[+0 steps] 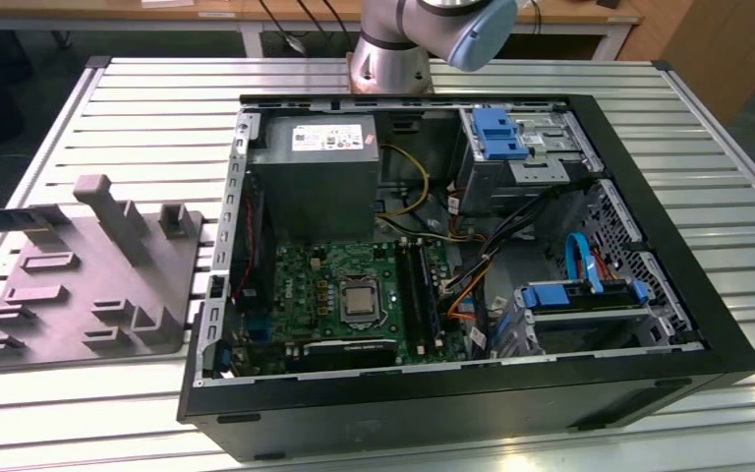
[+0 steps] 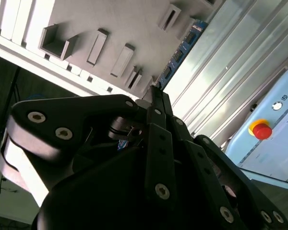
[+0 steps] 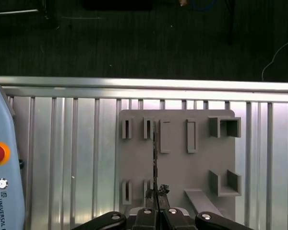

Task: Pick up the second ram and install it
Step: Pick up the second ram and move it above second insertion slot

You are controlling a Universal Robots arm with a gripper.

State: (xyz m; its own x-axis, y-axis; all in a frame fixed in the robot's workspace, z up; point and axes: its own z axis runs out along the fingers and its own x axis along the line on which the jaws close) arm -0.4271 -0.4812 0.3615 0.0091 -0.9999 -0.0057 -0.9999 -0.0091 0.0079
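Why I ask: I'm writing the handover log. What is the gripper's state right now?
Gripper: shut, holding the second ram by one end.

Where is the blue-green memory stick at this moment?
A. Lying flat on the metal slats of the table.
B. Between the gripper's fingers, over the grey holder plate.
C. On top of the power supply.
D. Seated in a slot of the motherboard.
B: in the second wrist view the gripper is shut on one end of the second ram, and the first wrist view shows the grey holder plate beyond it.

open computer case [image 1: 483,405], grey fixture [image 1: 66,295], slatted table [image 1: 154,108]
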